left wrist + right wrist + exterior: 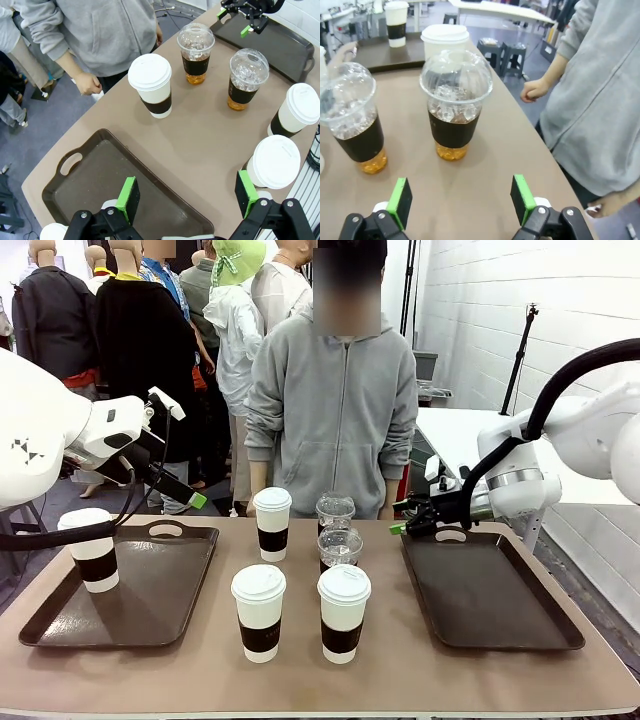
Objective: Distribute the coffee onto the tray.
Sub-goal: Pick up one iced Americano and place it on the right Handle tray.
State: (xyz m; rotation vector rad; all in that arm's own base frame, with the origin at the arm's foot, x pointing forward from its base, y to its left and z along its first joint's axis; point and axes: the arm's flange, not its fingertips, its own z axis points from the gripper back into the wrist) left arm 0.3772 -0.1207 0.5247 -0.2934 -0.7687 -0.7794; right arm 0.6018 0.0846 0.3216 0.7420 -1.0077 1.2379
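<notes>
Nearest the camera are the near-left paper cup (258, 612) and the near-right paper cup (343, 612), side by side on the bare table (420, 675) between the two trays. Both have white lids and dark brown sleeves. Farther back stands the far paper cup (272, 524). Just right of it are the two iced ones, the far clear cup (456, 105) and the near clear cup (352, 125), close together but apart as far as I can tell. So five cups sit mid-table, and the sixth paper cup (92, 550) is on the left tray (150, 615), toward its left side. The right tray (490, 605) has nothing on it.

The right gripper (461, 200) sits low over the table, jaws wide apart and holding nothing, aimed straight at the far clear cup. My guess is that's the next pick, headed for the right tray. To do it well I'd slide in level and close on the dark band around the middle (not the dome lid, which looks flimsy). Squeeze gently, keep it upright, and watch that a finger doesn't clip the near clear cup.

The cup itself is clear plastic, with ice under the dome and brown liquid that goes amber at the bottom.

The left gripper (187, 196) hangs over the left tray's right edge, also spread open and empty. The person's hand (535, 90) is a loose fist by the far table edge.
</notes>
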